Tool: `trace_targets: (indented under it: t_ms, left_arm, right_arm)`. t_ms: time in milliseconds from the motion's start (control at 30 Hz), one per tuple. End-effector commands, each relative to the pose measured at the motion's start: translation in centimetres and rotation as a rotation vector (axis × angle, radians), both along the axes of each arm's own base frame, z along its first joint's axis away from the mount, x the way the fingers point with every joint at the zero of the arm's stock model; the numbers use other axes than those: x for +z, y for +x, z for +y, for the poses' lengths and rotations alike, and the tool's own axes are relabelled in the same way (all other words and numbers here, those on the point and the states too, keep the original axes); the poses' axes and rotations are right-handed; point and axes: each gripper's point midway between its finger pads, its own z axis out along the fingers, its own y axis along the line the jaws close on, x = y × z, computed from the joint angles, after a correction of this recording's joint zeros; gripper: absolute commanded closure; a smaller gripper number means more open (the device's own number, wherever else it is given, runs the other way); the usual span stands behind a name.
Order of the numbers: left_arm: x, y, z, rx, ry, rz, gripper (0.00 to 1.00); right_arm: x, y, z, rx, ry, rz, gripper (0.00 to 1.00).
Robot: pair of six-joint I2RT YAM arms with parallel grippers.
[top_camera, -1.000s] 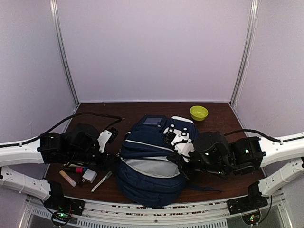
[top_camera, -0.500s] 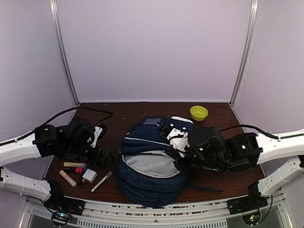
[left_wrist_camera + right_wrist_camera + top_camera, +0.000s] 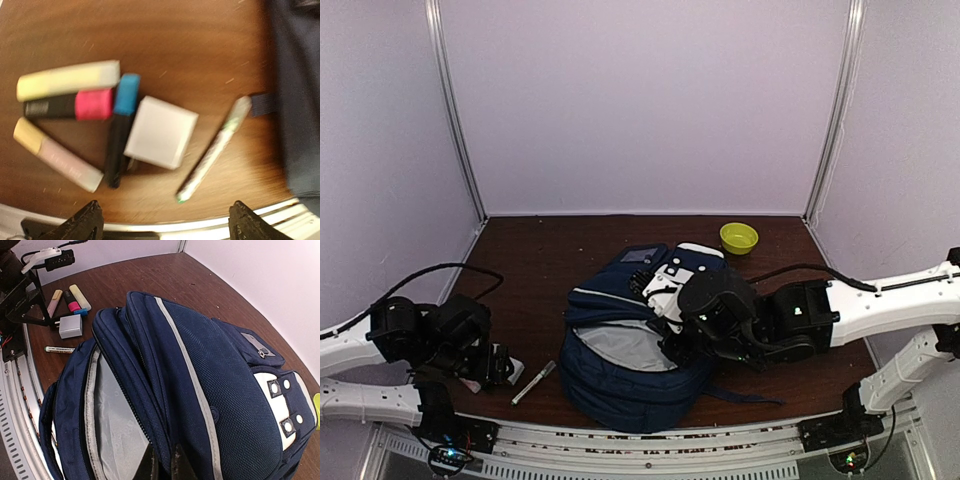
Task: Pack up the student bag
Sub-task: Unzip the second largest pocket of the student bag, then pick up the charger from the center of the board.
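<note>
The student bag (image 3: 620,375), navy with white trim and a grey lining, lies in the middle of the table with its main zip gaping. My right gripper (image 3: 165,462) is shut on the fabric edge of the opening (image 3: 150,405) and holds it up. Over the stationery at the near left hovers my left gripper (image 3: 165,227), open and empty. Below it lie a white charger cube (image 3: 161,132), a white pen (image 3: 215,150), a yellow highlighter (image 3: 67,80), a pink-capped marker (image 3: 70,106), a blue-capped marker (image 3: 122,127) and a pale pink highlighter (image 3: 55,155).
A small green bowl (image 3: 739,237) stands at the back right. The white pen (image 3: 534,382) lies just left of the bag. The table's metal front rail (image 3: 150,225) runs close under the left fingers. Purple walls close in the sides and back.
My left gripper opened and drew back to the near left corner, over the stationery. The right arm shifted left with the bag's edge.
</note>
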Motion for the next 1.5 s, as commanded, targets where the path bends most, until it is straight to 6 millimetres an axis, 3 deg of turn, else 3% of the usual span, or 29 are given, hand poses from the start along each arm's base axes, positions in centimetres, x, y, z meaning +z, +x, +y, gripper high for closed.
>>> trace_targets:
  t_ms: [0,100,233,367,800,933,1033,1233,1467]
  left_arm:
    - [-1.7,-1.2,0.6,0.072,0.025,0.082,0.11]
    - [-2.3,0.2,-1.7,0.026,-0.004,0.056,0.11]
    - [-3.8,1.6,-2.2,-0.005,0.095,0.062,0.11]
    - [-4.0,3.3,-3.2,-0.048,0.121,0.013,0.12]
    - [-6.6,4.2,-1.8,-0.065,0.202,0.022,0.12]
    - [-7.2,4.3,0.4,-0.014,0.274,0.042,0.11]
    - [-7.2,4.3,0.3,-0.021,0.266,0.037,0.14]
    - [-7.5,3.8,-2.1,-0.080,0.129,0.053,0.42]
    - [-6.7,4.0,-2.6,-0.099,0.094,0.031,0.71]
  right_arm:
    - [0.9,1.0,0.6,-0.044,0.067,0.001,1.00]
    - [0.7,0.9,0.4,-0.043,0.066,0.008,1.00]
    - [0.4,0.5,0.3,-0.037,0.076,0.034,1.00]
    - [0.0,0.2,0.0,-0.031,0.084,0.057,1.00]
    - [-0.4,-0.5,-0.1,-0.012,0.086,0.094,1.00]
    - [-0.7,-0.9,0.3,0.006,0.087,0.117,1.00]
    - [-0.9,-1.1,0.4,0.012,0.090,0.137,1.00]
    - [-1.2,-1.2,0.3,0.011,0.089,0.148,1.00]
    - [-1.3,-1.3,0.5,0.012,0.088,0.152,1.00]
